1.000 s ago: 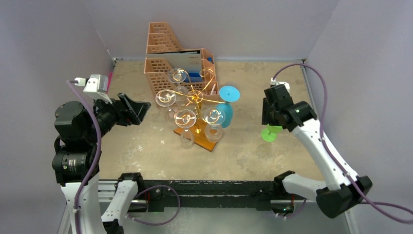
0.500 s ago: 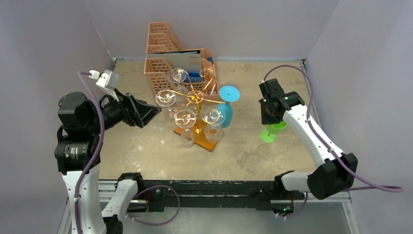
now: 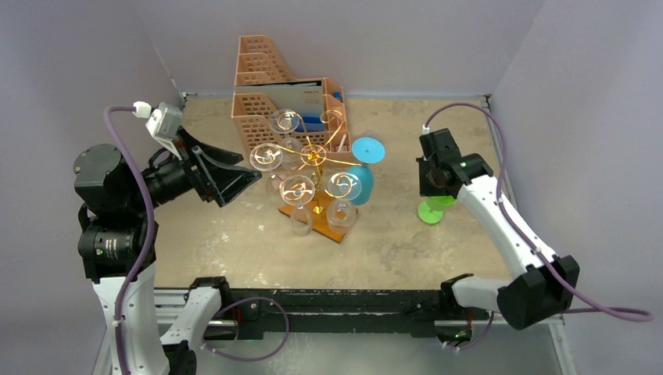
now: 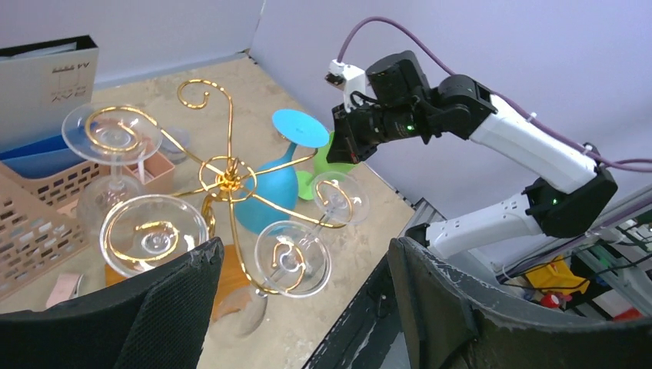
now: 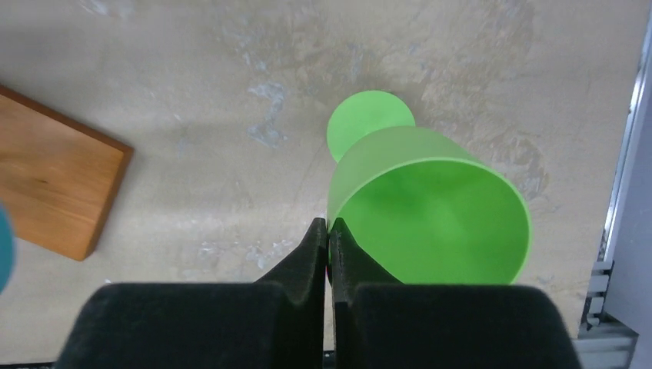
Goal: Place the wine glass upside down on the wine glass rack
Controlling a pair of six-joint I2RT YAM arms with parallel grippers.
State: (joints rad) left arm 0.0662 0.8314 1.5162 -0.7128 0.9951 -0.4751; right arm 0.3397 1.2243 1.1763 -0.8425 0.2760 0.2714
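The green plastic wine glass (image 5: 430, 207) stands mouth-up at the right of the table (image 3: 431, 209). My right gripper (image 5: 329, 227) is shut on its near rim, one finger inside the bowl and one outside; it is seen from above (image 3: 435, 181). The gold wire wine glass rack (image 3: 313, 156) on its brown wooden base (image 3: 338, 229) stands mid-table. Several clear glasses and a blue glass (image 3: 361, 183) hang upside down on it. My left gripper (image 3: 234, 176) is open and empty, left of the rack, facing it (image 4: 304, 254).
A peach-orange perforated file organizer (image 3: 266, 94) with a binder stands just behind the rack. Purple walls close the back and both sides. The black front rail (image 3: 336, 301) runs along the near edge. The rack's base corner shows in the right wrist view (image 5: 54, 184).
My left arm has swung up and toward the rack, its jaws spread. My right gripper has shifted slightly back and left over the green glass.
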